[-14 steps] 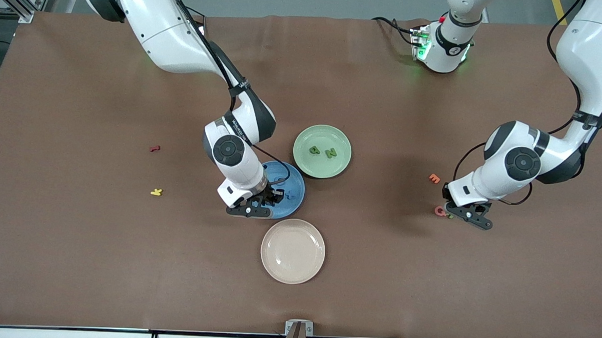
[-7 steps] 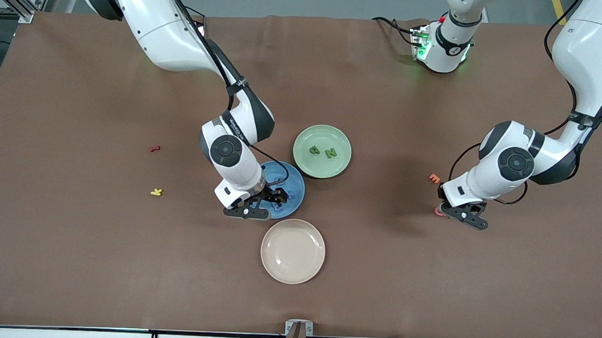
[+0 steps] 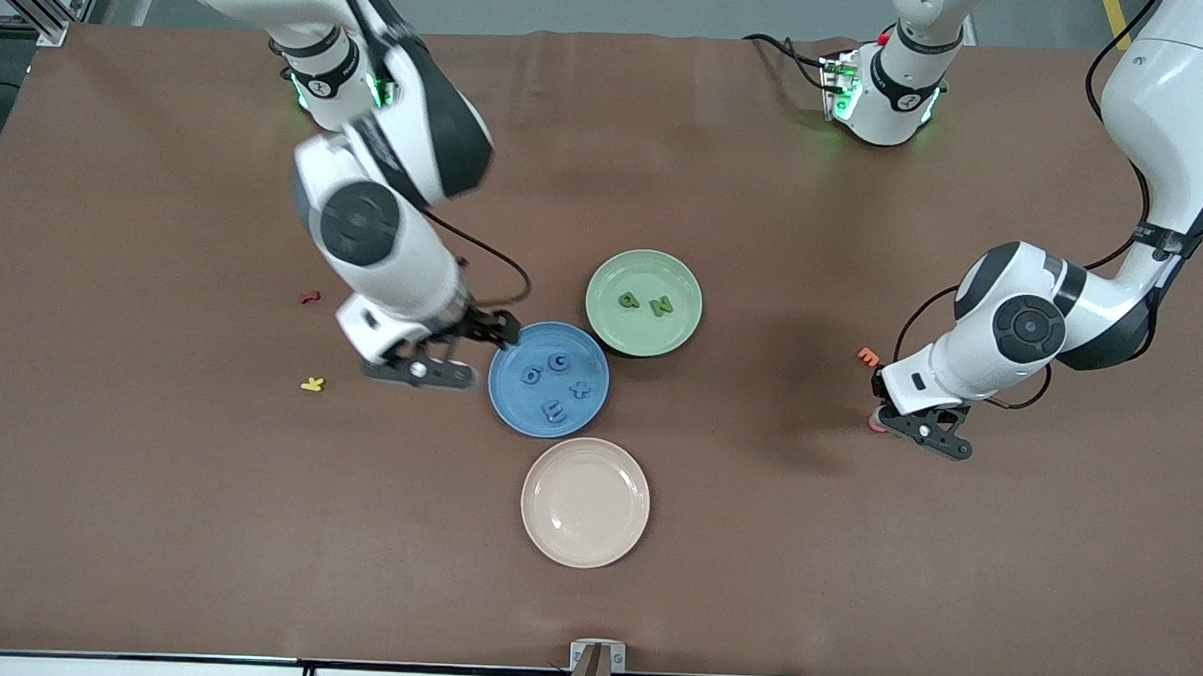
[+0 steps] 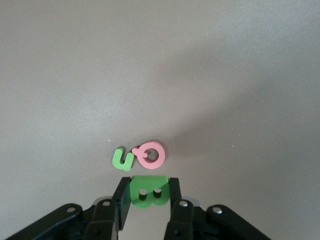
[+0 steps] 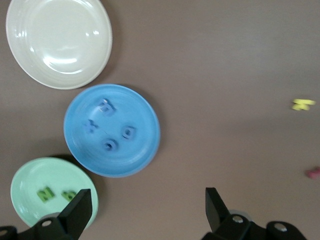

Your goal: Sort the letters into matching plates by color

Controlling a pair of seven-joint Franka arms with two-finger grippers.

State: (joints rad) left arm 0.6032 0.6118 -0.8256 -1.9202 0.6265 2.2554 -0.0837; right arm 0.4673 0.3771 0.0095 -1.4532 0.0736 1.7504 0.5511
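the left gripper [image 4: 146, 200] pinches a green b [image 4: 148, 190] in its fingers, low over the table beside the green u [image 4: 123, 159], bound for the green plate [image 3: 644, 302]. the right gripper [image 3: 461, 348], fingers spread and empty, hangs at the blue plate's [image 3: 549, 379] nine o'clock; four blue letters lie inside.

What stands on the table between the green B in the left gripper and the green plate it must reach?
Nothing visible: bare table lies between the left gripper, shut on the green B, and the green plate.
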